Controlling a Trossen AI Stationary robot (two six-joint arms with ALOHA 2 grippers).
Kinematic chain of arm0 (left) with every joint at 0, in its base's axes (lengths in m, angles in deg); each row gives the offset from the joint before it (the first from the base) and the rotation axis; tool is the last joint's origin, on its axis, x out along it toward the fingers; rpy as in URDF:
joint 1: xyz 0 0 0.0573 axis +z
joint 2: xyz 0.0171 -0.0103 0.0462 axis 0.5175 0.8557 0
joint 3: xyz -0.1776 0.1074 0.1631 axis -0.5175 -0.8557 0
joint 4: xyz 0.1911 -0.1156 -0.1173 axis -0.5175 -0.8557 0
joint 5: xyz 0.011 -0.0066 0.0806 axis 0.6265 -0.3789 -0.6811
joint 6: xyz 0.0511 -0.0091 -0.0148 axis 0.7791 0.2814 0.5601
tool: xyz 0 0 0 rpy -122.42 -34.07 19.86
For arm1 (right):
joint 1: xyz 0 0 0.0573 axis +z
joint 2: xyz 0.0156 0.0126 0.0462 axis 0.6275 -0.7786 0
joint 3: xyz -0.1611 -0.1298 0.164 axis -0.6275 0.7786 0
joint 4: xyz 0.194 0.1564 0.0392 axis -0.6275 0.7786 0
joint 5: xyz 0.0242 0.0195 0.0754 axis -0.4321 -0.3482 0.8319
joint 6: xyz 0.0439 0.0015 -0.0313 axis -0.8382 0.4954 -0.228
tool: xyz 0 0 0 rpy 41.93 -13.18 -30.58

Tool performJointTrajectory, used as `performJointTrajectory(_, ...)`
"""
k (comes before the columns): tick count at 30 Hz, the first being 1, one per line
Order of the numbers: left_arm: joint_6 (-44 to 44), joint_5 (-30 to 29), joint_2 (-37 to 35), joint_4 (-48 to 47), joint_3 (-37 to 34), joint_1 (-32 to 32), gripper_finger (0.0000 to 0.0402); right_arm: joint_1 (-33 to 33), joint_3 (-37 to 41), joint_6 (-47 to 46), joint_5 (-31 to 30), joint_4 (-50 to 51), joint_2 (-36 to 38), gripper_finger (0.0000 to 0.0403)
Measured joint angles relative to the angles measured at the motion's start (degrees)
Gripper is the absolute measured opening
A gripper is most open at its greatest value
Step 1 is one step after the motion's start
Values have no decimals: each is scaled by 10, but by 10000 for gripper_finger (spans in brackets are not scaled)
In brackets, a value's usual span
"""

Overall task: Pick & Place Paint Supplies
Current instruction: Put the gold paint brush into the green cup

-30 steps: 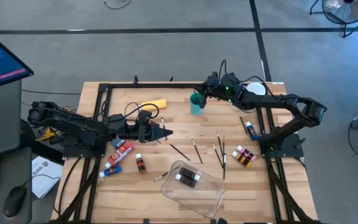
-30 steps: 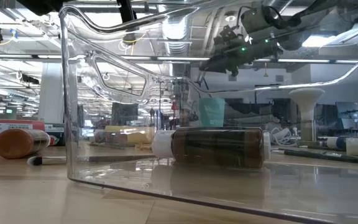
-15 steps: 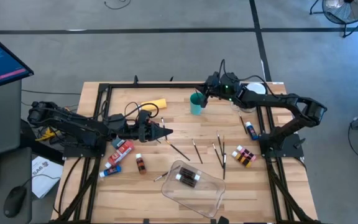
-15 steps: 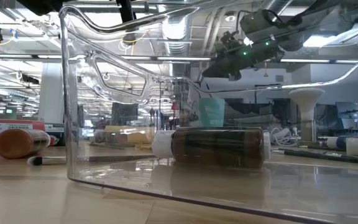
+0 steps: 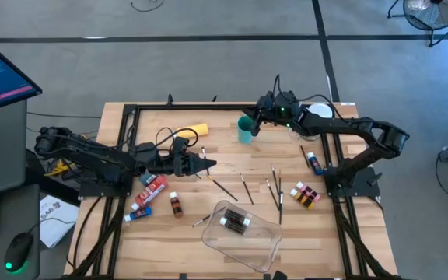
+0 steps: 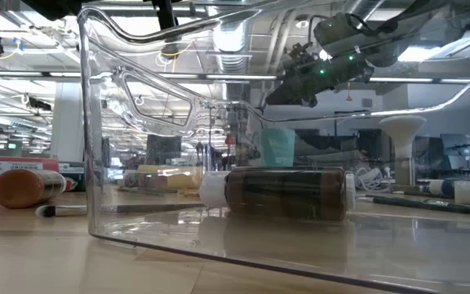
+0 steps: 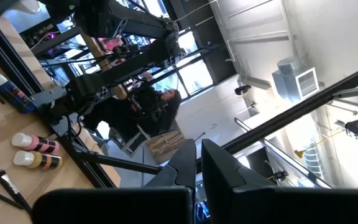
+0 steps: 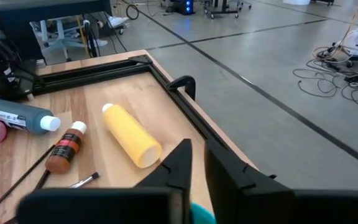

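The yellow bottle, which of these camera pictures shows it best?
The right wrist view: the yellow bottle lies close and whole on the table. The high view shows it small near the far edge. The low view shows it dimly through the clear tray. The left wrist view misses it.

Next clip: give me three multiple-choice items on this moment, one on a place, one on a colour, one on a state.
1. Where is the right claw?
A. above the teal cup
B. inside the clear tray
C. off the table

2. What colour is the large bottle lying at the table's far side?
A. green
B. yellow
C. white

3. How does the brown bottle in the tray sit?
A. upright
B. lying on its side
C. stacked on a tube

Answers: 1 A, high view shows it over the cup. 2 B, plainly yellow. 3 B, low view shows it flat.
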Motion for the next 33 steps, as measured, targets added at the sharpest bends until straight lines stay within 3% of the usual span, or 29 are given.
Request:
performJointTrajectory(14,15,-10,0,0,0,1,1,0,0,-51,2,2,1,119)
performJointTrajectory(21,25,-15,0,0,0,27,1,2,-3,-101,43,24,15,126)
performJointTrajectory(28,26,-43,0,0,0,76,1,28,-33,-122,45,112,68,123)
performJointTrajectory(33,26,-51,0,1,0,112,1,55,-51,-191,45,140,107,123)
